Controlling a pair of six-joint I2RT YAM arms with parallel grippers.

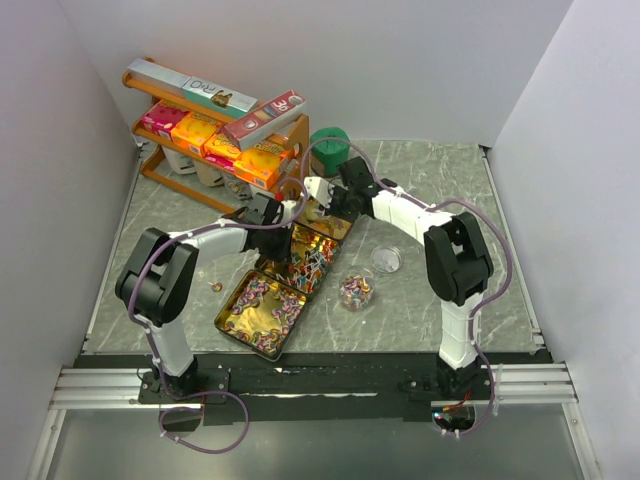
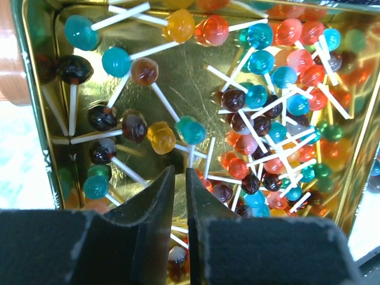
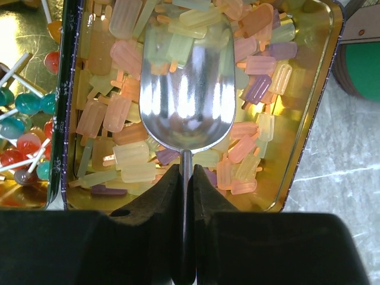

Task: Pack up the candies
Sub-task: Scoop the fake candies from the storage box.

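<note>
Three open gold tins lie in a diagonal row. The near tin (image 1: 228,322) holds pink-purple-white candies (image 1: 262,305). The middle tin (image 2: 35,142) holds red, blue and yellow lollipop candies (image 2: 279,77), which also show in the top view (image 1: 312,262). The far tin (image 3: 309,124) holds orange-yellow ice-lolly candies (image 3: 127,160). My left gripper (image 2: 180,172) hangs over the lollipops, its jaws nearly together with nothing seen between them. My right gripper (image 3: 185,169) is shut on the handle of a metal scoop (image 3: 187,89), whose bowl holds some of the ice-lolly candies.
A small clear cup of candies (image 1: 355,291) and a clear lid (image 1: 385,259) stand right of the tins. A stray candy (image 1: 215,287) lies to the left. A rack of orange and pink boxes (image 1: 215,130) and a green container (image 1: 330,148) stand at the back.
</note>
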